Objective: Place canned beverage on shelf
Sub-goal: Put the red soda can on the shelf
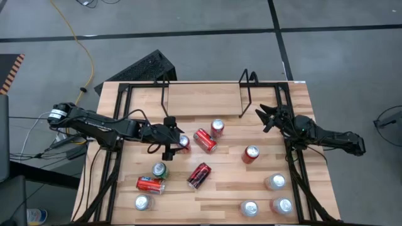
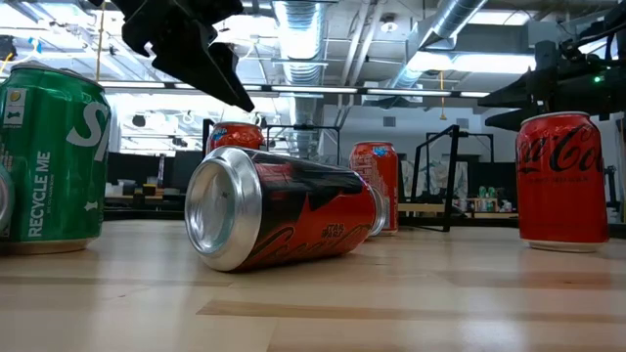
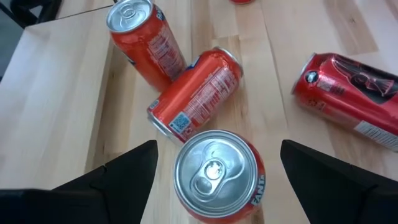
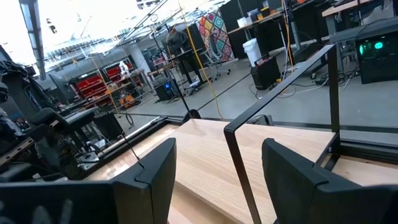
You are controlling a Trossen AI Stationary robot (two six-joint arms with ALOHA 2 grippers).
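Between the left jaws point(image 3: 217, 171), spread wide, an upright orange can point(image 3: 217, 177) is seen, not gripped, mid-desk point(image 1: 213, 188). Right jaws point(image 1: 265, 117) are held apart near the shelf point(image 1: 204, 94), which sits at the desk's far edge.

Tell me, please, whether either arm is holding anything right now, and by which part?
Nothing is held. The left gripper has its jaws open either side of an upright Fanta can; the right gripper is open and empty beside the shelf.

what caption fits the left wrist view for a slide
Left gripper open around an upright orange Fanta can, with three more red and orange cans nearby on the wooden table.
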